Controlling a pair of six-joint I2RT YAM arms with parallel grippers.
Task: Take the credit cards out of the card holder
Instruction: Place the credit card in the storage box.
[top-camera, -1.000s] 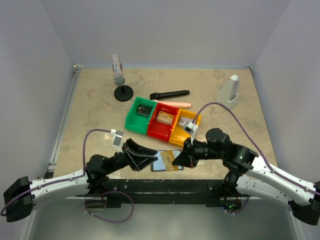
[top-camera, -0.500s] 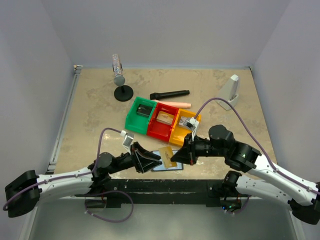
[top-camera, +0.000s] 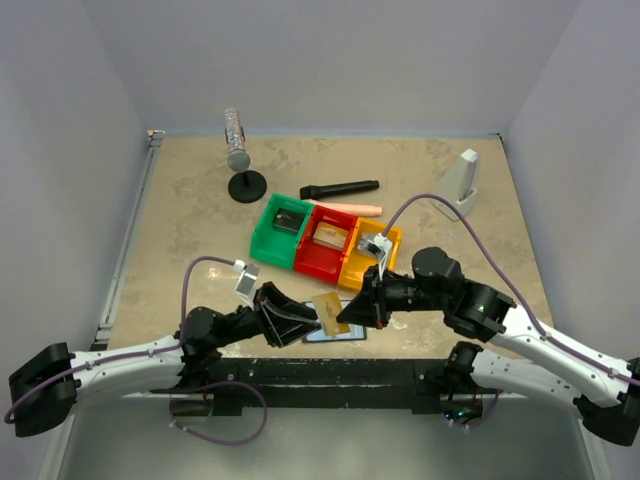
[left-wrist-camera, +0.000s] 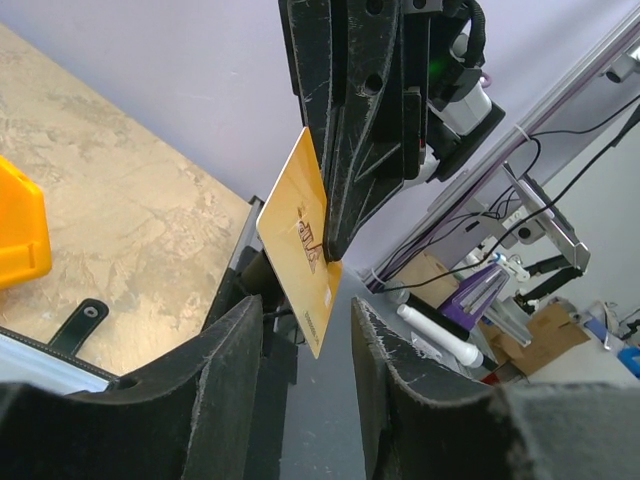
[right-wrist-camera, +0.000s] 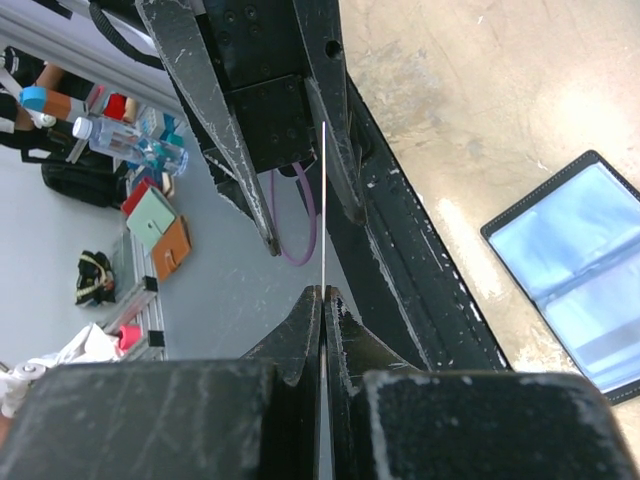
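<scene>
Three coloured bins (top-camera: 316, 268) beyond gold card (top-camera: 326, 310), card holder (right-wrist-camera: 575, 265)

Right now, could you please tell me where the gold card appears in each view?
Top external: gold card, low centre.
Left wrist: gold card at centre, face showing.
Right wrist: gold card edge-on, a thin line upper centre.
Shared landmark: card holder.
</scene>
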